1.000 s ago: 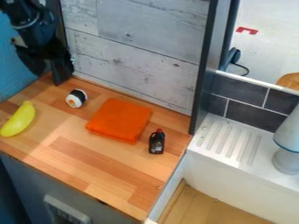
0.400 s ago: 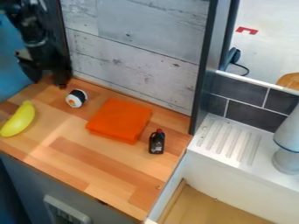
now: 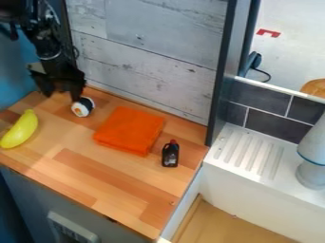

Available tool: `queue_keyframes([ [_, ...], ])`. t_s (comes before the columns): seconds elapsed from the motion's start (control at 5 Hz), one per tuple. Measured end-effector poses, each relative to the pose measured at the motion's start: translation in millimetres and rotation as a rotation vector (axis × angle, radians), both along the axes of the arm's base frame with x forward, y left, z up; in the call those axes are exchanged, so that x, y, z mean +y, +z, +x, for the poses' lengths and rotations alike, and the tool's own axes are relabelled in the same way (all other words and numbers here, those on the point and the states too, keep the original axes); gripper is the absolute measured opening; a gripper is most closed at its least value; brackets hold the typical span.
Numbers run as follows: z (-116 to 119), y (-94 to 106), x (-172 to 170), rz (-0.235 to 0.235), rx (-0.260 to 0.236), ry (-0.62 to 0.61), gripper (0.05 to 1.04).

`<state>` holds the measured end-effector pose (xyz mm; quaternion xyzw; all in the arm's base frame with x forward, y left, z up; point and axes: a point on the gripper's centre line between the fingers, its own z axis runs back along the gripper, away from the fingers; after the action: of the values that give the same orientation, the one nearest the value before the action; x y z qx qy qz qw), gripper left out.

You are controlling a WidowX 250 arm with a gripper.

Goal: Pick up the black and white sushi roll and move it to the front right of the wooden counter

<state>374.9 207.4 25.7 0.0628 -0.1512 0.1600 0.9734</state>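
Observation:
The black gripper point(image 3: 62, 95) hangs at the upper left over the wooden counter's back corner, its two fingers spread apart with nothing between them. Its right finger is right beside the sushi roll point(image 3: 83, 107), a small white and black piece with an orange centre; whether they touch I cannot tell. A folded orange cloth point(image 3: 129, 130) lies flat to the right of the roll. To the right of the cloth, a small dark bottle with a red cap point(image 3: 170, 154) rests near the counter's right side. The yellow banana point(image 3: 20, 129) lies at the left, below the gripper.
A whitish wood-plank wall point(image 3: 146, 61) rises behind the counter point(image 3: 120, 190). To the right stand a dark upright post point(image 3: 222, 80) and a white sink point(image 3: 244, 154) with a ridged drainer. A grey lamp-like object point(image 3: 312, 156) is at the right edge.
The gripper has moved right and toward the sushi roll, and both fingers now show spread apart. The roll, cloth, bottle and banana have stayed in place.

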Motion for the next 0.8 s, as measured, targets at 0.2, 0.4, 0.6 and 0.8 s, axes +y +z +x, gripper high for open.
queue_keyframes([
  [0.2, 9.3, -6.9, 2.7, -0.008, -0.001, -0.006, 1.000],
  [0.4, 20.5, -7.1, 3.3, -0.013, -0.014, -0.012, 1.001],
  [0.6, 29.8, -6.3, -9.3, -0.011, -0.019, -0.050, 1.000],
  [0.8, 35.4, -13.3, -18.7, -0.032, -0.019, -0.064, 1.000],
])
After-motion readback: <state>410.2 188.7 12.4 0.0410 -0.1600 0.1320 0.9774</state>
